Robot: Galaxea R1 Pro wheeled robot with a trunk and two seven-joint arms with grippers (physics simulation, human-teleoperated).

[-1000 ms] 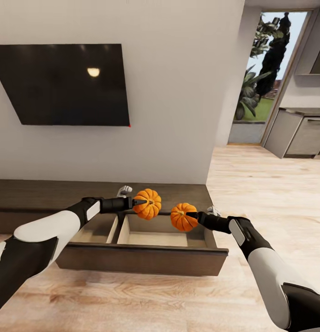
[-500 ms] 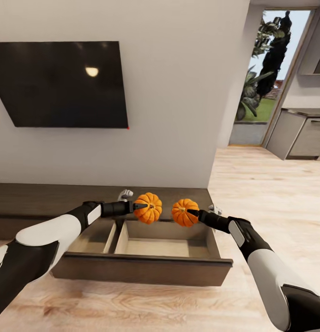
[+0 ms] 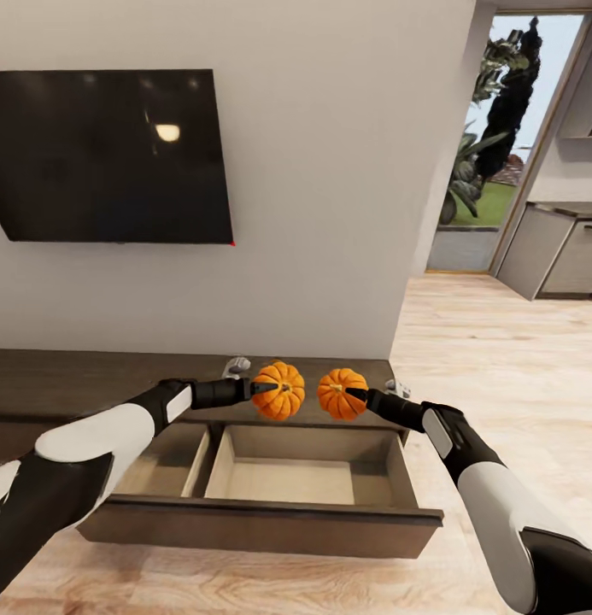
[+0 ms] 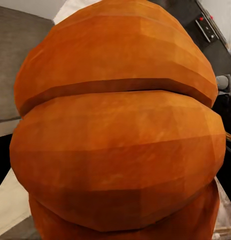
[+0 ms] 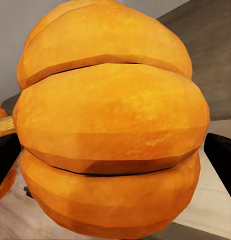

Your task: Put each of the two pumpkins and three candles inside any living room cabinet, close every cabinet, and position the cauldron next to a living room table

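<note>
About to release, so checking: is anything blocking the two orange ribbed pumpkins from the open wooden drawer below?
Nothing visible. Both orange ribbed pumpkins hang over the open dark brown drawer, whose light compartments look bare.

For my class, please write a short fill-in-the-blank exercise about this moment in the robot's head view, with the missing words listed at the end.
1. The left gripper and right gripper each hold an orange ____.
2. Below them, the cabinet has one drawer pulled ____.
3. On the wall above the cabinet hangs a black ____.
4. The drawer's compartment under the pumpkins is ____.

Missing words: pumpkin; open; TV; empty
</note>
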